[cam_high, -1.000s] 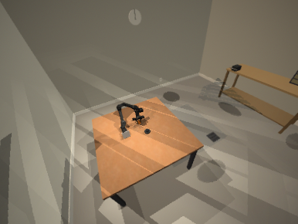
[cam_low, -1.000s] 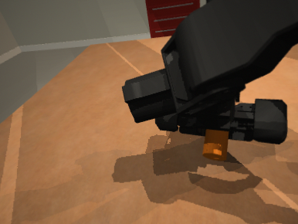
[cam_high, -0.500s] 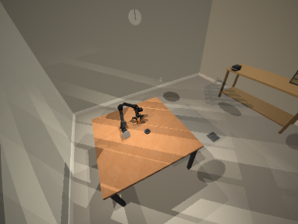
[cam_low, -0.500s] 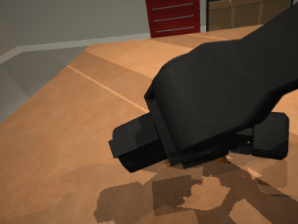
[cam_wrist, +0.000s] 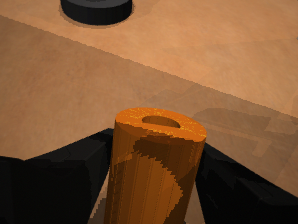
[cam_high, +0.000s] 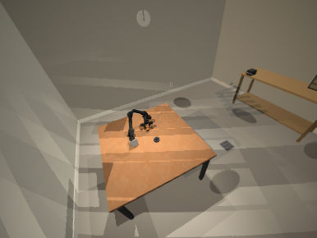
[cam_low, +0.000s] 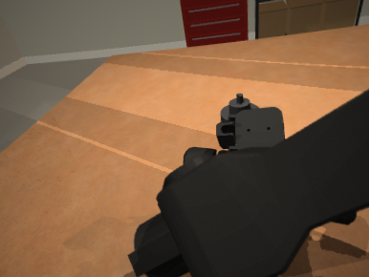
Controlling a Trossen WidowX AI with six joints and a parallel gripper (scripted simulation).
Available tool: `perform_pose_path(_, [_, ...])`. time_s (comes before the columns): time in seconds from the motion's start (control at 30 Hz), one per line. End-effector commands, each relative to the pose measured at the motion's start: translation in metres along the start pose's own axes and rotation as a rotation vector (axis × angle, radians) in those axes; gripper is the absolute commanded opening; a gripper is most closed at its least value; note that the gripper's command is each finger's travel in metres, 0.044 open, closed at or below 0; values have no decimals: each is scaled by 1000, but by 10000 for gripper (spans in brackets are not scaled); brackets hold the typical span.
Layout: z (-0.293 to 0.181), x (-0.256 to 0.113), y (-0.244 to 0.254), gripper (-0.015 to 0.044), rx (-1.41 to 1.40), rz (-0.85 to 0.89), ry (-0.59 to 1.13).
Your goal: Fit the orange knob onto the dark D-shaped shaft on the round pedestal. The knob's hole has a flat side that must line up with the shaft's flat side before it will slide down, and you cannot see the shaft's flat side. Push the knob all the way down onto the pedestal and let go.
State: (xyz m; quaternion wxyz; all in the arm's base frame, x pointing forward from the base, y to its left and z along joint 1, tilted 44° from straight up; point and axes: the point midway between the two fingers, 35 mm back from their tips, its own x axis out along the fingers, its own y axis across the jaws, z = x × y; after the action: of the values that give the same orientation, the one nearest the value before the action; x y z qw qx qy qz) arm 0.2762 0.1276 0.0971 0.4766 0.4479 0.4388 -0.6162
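Observation:
The orange knob (cam_wrist: 150,175) (cam_high: 148,129) is between the two fingers of my gripper (cam_wrist: 155,143), which is shut on it. In the wrist view its end face with the hole is visible; the hole's lower edge looks straighter than its upper edge. The round pedestal (cam_high: 156,139) (cam_low: 225,114) (cam_wrist: 97,15) stands on the table, apart from the knob; the wrist view shows only its lower part at the top edge. The dark shaft (cam_low: 240,98) stands upright on it in the exterior view, its flat side not discernible. There, the arm hides the knob and fingertips.
The arm's base (cam_high: 133,143) stands on the wooden table (cam_high: 135,176), left of the pedestal. In the exterior view the arm (cam_low: 229,205) fills the lower right and overlaps the view of the pedestal's near side. A shelf bench (cam_high: 283,84) stands away from the table.

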Motion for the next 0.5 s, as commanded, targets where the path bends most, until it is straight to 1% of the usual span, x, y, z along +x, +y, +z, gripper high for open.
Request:
perform_pose_path(0.0, [-3, -2, 1, 179, 1, -2, -97])
perform_pose_path(0.23, [-9, -6, 1, 179, -1, -6, -213])
perform_pose_path(0.47, [-11, -10, 1, 179, -4, -2, -219])
